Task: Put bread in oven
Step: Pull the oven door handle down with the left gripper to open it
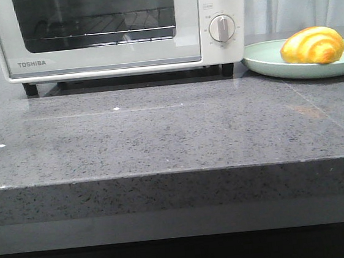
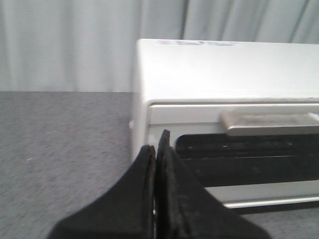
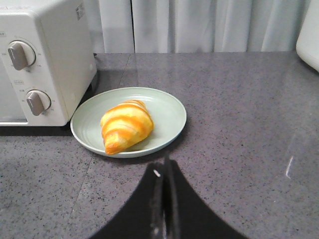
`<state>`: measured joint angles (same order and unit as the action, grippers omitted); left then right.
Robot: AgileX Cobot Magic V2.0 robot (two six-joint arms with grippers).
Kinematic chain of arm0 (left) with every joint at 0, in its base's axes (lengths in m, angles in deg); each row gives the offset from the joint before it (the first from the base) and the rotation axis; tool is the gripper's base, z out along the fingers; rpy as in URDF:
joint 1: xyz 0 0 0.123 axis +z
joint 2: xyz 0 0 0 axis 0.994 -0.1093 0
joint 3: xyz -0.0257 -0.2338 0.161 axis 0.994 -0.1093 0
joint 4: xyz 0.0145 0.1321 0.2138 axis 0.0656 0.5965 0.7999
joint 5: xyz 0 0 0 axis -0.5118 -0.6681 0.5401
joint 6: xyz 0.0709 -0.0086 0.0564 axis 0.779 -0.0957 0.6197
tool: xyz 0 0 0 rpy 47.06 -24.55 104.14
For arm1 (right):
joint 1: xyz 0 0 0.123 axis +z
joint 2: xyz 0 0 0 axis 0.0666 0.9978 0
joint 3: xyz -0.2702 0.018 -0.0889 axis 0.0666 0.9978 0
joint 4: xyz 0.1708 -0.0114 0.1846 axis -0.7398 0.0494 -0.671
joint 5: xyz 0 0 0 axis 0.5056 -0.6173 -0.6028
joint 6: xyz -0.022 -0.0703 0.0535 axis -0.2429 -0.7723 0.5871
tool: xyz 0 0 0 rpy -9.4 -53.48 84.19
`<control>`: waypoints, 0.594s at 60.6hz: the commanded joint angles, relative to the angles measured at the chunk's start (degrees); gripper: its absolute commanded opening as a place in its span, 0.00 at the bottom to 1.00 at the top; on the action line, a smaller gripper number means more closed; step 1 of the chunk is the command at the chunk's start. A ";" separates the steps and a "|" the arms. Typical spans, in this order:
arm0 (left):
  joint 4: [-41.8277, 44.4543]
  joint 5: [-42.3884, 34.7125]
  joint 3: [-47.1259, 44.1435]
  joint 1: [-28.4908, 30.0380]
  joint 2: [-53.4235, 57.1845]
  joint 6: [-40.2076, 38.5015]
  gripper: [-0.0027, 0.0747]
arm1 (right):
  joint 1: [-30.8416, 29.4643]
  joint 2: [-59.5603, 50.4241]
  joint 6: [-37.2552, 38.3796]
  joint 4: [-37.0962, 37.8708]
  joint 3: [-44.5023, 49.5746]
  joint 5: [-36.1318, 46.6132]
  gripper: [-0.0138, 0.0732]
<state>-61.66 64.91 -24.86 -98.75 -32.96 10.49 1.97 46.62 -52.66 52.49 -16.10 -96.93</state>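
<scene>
The bread (image 1: 312, 46) lies on a green plate (image 1: 263, 64) beside the oven (image 1: 118, 30), whose door is closed. Both end effectors, left (image 2: 156, 149) and right (image 3: 164, 174), are clenched and hold nothing.

Evenly lit, soft and diffuse. Pale sheen across the grey surface (image 1: 172, 135); dark shadow beneath the oven (image 1: 118, 30). Glossy highlights on the bread (image 3: 125, 125). Left wrist view slightly soft; black fingers (image 2: 144, 199) blurred in both wrist views.

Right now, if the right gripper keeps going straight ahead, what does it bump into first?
Probably the pale green plate with the bread on it. The shut right gripper points right at them, though depth is hard to judge.
</scene>
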 commanded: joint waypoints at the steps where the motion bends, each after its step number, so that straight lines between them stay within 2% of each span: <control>1: 0.21 -5.56 6.79 -4.31 -6.20 -0.01 0.01 | -0.47 0.83 -0.39 0.59 -2.14 4.20 0.08; 11: 0.00 -5.81 15.68 -9.67 -17.28 -0.01 0.01 | -0.47 0.83 -0.39 -0.20 -2.14 5.20 0.08; 18: 0.00 -5.94 19.92 -11.35 -21.75 -0.01 0.01 | -0.47 0.83 -0.39 -0.20 -2.14 5.20 0.08; 27: 0.00 -5.82 22.50 -11.78 -25.21 -0.01 0.01 | -0.47 0.83 -0.39 -0.20 -2.14 5.15 0.08; 36: 0.00 -1.57 22.74 -12.16 -25.40 -0.01 0.01 | -0.47 0.83 -0.39 -0.20 -2.14 5.15 0.08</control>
<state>-61.53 63.76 -4.10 -110.12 -59.79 10.59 1.97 46.62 -52.66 52.38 -16.10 -96.81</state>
